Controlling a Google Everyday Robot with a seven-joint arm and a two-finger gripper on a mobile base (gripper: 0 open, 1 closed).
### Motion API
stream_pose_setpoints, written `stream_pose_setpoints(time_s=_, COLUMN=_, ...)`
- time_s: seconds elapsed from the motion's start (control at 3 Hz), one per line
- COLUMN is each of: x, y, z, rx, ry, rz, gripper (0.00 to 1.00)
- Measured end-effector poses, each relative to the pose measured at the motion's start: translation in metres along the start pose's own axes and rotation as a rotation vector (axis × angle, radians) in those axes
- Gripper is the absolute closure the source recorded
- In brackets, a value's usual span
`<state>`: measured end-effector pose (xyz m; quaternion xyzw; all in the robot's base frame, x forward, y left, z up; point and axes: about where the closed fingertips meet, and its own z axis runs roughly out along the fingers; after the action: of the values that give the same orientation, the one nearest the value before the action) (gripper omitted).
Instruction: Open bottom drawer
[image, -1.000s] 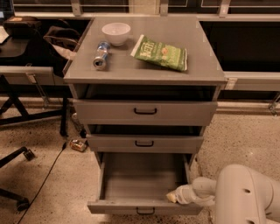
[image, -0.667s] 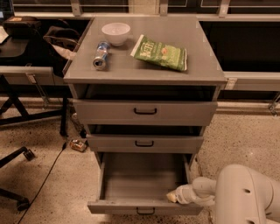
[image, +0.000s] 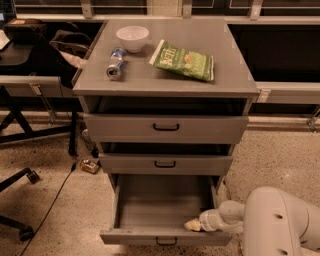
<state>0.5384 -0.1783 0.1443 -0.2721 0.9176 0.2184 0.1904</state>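
Observation:
The grey cabinet has three drawers. The bottom drawer (image: 150, 236) is pulled far out, its inside bare but for a small yellow item at the front right, with its small black bar handle (image: 166, 242) at the lower edge of the view. The gripper (image: 192, 225) reaches in from the right, at the drawer's front right corner just behind the front panel. The white arm (image: 270, 220) fills the lower right. The middle drawer (image: 165, 164) and top drawer (image: 165, 128) stand slightly out.
On the cabinet top (image: 165, 82) lie a white bowl (image: 132, 37), a can on its side (image: 115, 64) and a green chip bag (image: 184, 60). A chair base (image: 20, 180), a cable and a small object (image: 90, 166) are on the floor at left.

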Motion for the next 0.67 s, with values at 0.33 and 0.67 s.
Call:
stream_pose_setpoints(time_s=0.33, x=0.0010, y=0.0003, z=0.0029, rx=-0.023, ry=0.020, rz=-0.007, gripper=0.00)
stream_pose_setpoints(time_s=0.67, x=-0.0049, y=-0.0064, z=0.0031, rx=-0.023, ry=0.020, rz=-0.007, gripper=0.00)
